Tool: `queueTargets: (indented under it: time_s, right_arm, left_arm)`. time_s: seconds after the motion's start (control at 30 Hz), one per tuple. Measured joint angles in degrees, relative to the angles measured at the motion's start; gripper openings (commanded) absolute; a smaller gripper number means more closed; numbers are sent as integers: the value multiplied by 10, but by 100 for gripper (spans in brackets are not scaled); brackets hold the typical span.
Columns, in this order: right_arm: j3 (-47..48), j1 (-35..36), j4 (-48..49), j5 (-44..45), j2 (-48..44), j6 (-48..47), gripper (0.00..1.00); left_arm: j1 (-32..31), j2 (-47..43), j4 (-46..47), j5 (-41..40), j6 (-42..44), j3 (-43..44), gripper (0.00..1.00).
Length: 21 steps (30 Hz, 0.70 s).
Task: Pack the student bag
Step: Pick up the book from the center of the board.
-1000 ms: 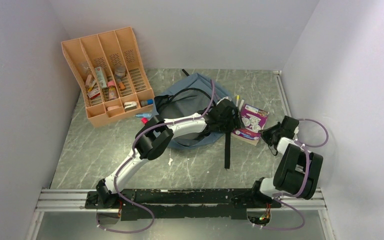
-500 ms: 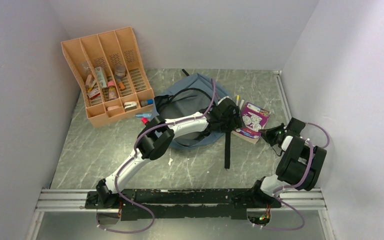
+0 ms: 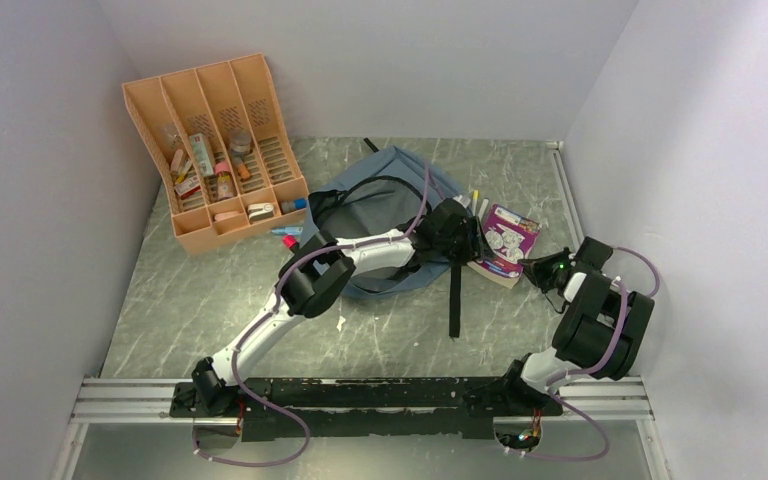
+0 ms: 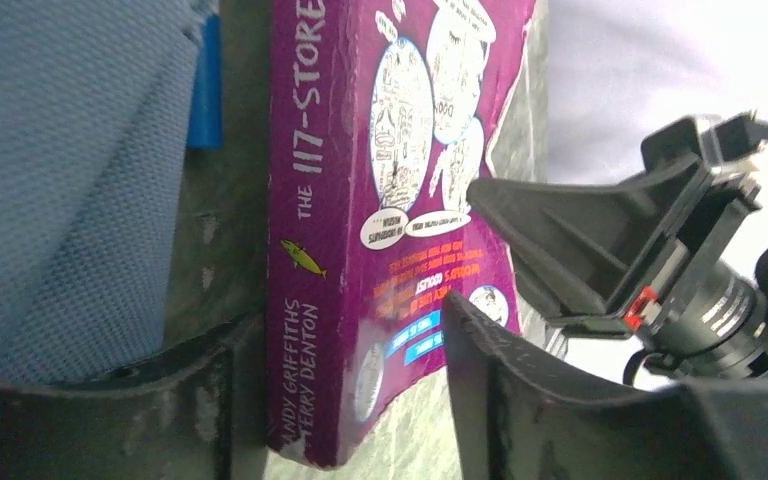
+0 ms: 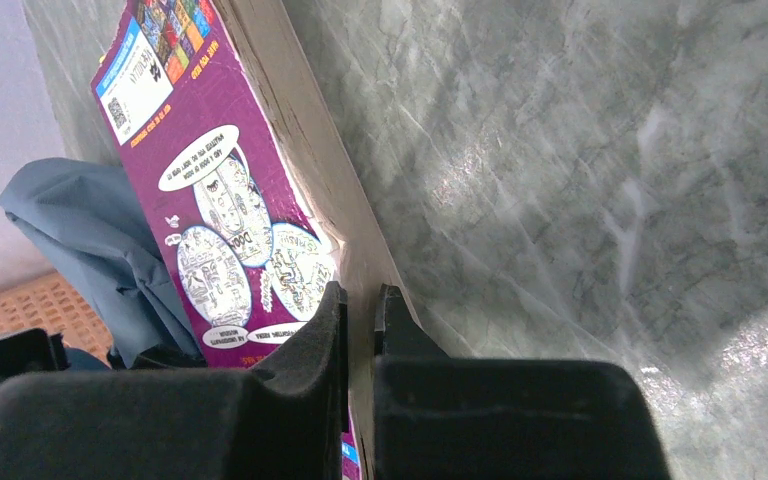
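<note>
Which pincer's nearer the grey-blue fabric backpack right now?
Left. The left pincer is at the edge of the soft grey-blue fabric backpack, reaching onto the purple paperback book. The right pincer is beyond that book, on its side away from the backpack.

Purple book (image 4: 330, 260) spine reads "THE 117-STORE…" and, seemingly, "Andy Griffiths, Terry Denton".

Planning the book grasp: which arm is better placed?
Left, probably. The left gripper stands open astride the purple book beside the student bag; the right gripper is shut, tips at its page edge.
</note>
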Motion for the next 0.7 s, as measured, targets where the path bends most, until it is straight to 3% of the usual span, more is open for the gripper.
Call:
queueTargets:
  time_s: [0.1, 0.2, 0.27, 0.5, 0.7]
  right_arm:
    - [0, -2, 2, -5, 1, -3, 8]
    - [-2, -3, 5, -7, 1, -4, 33]
    - [-2, -3, 7, -7, 1, -5, 49]
    - [6, 0, -26, 19, -44, -16, 75]
    - [-20, -2, -147, 121, -171, -55, 78]
  left_arm:
    - [0, 7, 34, 21, 3, -11, 40]
    - [1, 14, 47, 31, 3, -13, 16]
    - [3, 16, 56, 39, 2, -13, 6]
    - [6, 18, 60, 48, 28, -9, 5]
    - [5, -2, 56, 48, 93, -18, 5]
